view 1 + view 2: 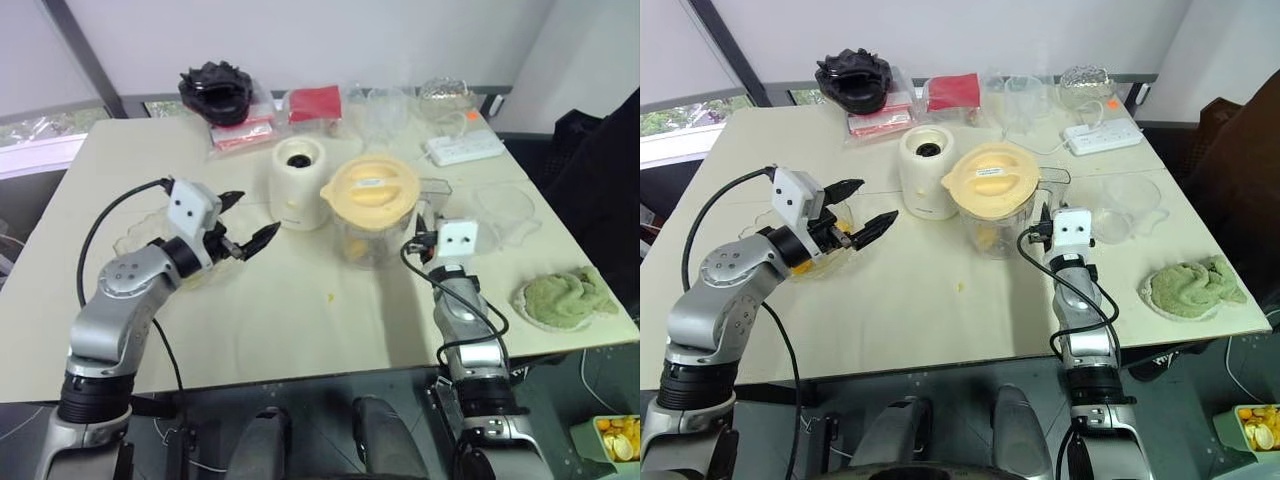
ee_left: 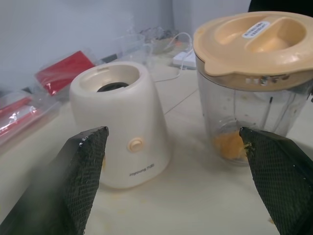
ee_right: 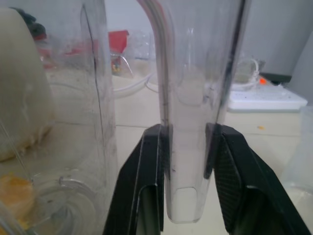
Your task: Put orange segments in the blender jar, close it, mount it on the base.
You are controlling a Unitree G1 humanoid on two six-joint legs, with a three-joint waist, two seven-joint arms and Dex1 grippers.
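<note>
Squeezing the handle (image 3: pixel 195 73) of the hard, slippery-looking jar (image 1: pixel 372 240), the right claw (image 3: pixel 188 134) holds well; the left claw (image 1: pixel 254 215) is wide open.

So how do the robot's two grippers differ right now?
The left gripper is open wide and empty; the right gripper is shut on the handle of the jar. The left gripper hangs above the table, facing the base; the right gripper sits low beside the jar. Both have two black fingers.
</note>
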